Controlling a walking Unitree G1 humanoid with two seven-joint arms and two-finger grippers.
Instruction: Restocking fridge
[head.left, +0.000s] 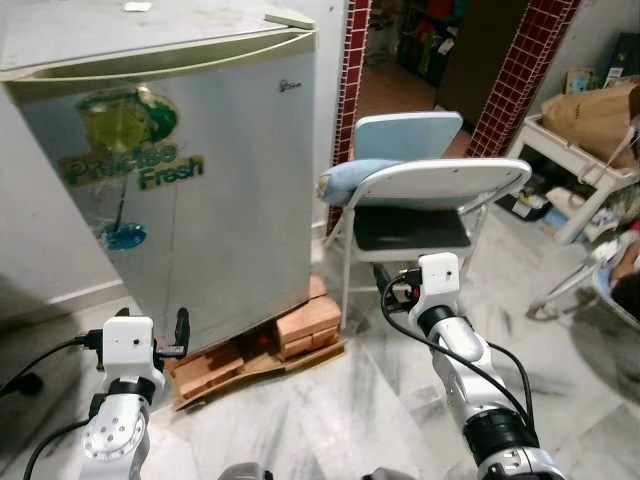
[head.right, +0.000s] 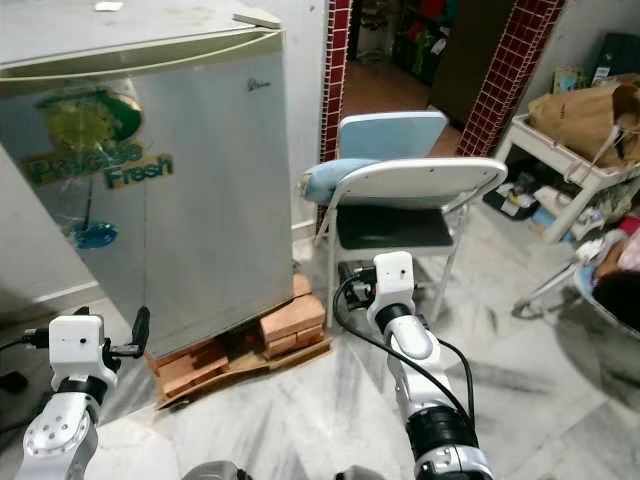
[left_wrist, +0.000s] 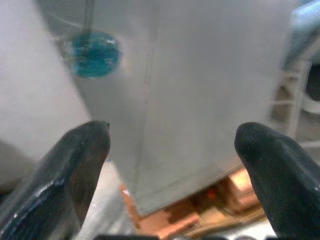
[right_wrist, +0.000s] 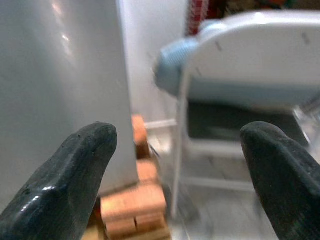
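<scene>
Black rubbery fingers frame both my wrist feeds, and each pair stands wide apart with nothing between them. My left claw points at the lower front of the fridge, close to its bottom edge; my right claw is raised between the fridge's right corner and the folding chair, aimed past both. I judge I'm holding the arms up and spread like this simply to be ready for the door, which is shut, so the restocking itself has not begun.

Moving outward, the fridge is a squat grey box with a smooth, faintly glossy door carrying a green "Fresh" sticker and a blue round mark below it. Its recessed top lip looks like the only handle. It sits raised on bricks laid over a wooden pallet, presumably to keep it off the marble-patterned floor. Just beside it stands the chair, white metal frame, dark seat, with a pale blue cushion draped on it. I see no groceries within reach yet.
</scene>
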